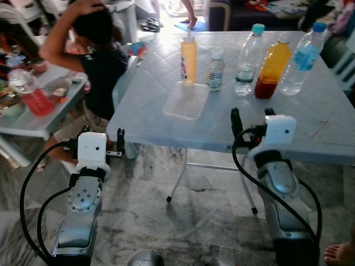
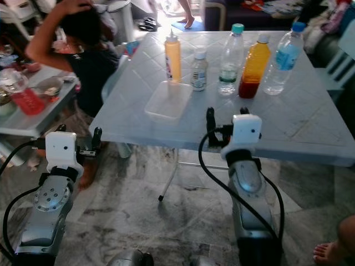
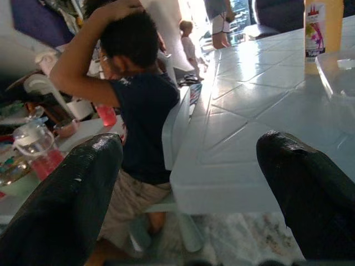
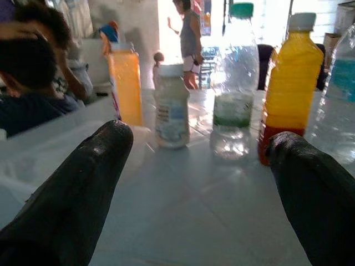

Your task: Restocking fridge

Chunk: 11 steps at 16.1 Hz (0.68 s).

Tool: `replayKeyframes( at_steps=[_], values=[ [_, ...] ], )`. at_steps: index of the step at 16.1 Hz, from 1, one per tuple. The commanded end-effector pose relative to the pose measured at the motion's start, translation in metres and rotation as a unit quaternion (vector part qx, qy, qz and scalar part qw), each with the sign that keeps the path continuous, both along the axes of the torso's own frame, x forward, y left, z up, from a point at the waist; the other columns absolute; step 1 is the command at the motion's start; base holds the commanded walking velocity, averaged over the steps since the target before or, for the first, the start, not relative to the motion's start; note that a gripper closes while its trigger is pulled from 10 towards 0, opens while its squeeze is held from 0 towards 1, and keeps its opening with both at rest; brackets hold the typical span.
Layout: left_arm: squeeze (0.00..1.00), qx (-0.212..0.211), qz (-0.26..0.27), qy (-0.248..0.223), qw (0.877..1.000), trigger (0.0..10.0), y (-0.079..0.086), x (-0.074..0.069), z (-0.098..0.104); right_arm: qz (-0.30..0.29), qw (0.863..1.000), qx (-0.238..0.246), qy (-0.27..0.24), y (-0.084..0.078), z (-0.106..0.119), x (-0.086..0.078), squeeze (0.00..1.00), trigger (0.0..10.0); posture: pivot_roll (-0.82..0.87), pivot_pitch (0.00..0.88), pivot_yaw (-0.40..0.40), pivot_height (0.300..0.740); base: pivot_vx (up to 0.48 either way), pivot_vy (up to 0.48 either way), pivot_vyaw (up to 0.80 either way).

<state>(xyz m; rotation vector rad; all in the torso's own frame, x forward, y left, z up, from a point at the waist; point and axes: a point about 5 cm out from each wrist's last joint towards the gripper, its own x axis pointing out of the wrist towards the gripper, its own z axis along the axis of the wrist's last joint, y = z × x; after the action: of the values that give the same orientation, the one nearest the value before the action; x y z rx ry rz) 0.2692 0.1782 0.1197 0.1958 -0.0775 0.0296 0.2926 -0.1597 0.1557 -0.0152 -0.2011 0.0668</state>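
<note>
Nearest the camera, the right end effector [image 1: 252, 115] hovers over the near edge of the pale surface [image 1: 310, 119], its two black fingers spread wide and holding nothing. The left end effector [image 1: 102, 134] hangs off the surface's left corner, fingers likewise spread and empty. To the left of the right end effector lies a clear plastic tray [image 1: 186, 100]. Past that stands a row: yellow squeeze bottle [image 1: 188, 56], small white bottle [image 1: 215, 70], green-capped water bottle [image 1: 247, 52], orange juice bottle [image 1: 272, 67], and blue-capped water bottle [image 1: 302, 59]. Beyond the left end effector a seated person [image 1: 94, 64] raises an arm overhead.
</note>
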Motion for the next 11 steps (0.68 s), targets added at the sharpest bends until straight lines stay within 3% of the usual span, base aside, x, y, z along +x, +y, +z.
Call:
replayKeyframes(
  at_steps=[1,3,5,8,11],
  values=[
    [0.00,0.006,0.007,0.008,1.000,10.0,0.005,0.000,-0.003,0.022,1.000,-0.005,-0.003,0.012,0.002,0.003,0.00,10.0,0.03,0.073,0.082,0.740,0.000,0.000,0.80],
    [0.00,0.005,0.009,0.008,1.000,10.0,0.002,0.002,-0.002,0.025,1.000,0.012,-0.004,0.016,0.003,0.004,0.00,10.0,0.03,0.094,0.080,0.740,0.000,0.000,0.80],
    [0.00,0.004,0.006,0.011,1.000,10.0,0.001,-0.001,-0.002,0.022,1.000,0.021,0.001,0.015,0.002,0.006,0.00,10.0,0.04,0.114,0.084,0.740,0.000,0.000,0.00],
    [0.00,0.009,-0.007,0.023,1.000,10.0,0.001,-0.006,-0.005,-0.032,0.999,0.036,0.020,-0.006,-0.003,0.015,0.00,10.0,0.05,0.144,0.099,0.740,0.000,0.000,0.00],
    [0.00,0.009,-0.011,0.021,1.000,10.0,0.003,-0.004,-0.001,-0.043,0.998,0.044,0.026,-0.009,-0.004,0.015,0.00,10.0,0.06,0.156,0.113,0.740,0.000,0.000,0.00]
  ],
)
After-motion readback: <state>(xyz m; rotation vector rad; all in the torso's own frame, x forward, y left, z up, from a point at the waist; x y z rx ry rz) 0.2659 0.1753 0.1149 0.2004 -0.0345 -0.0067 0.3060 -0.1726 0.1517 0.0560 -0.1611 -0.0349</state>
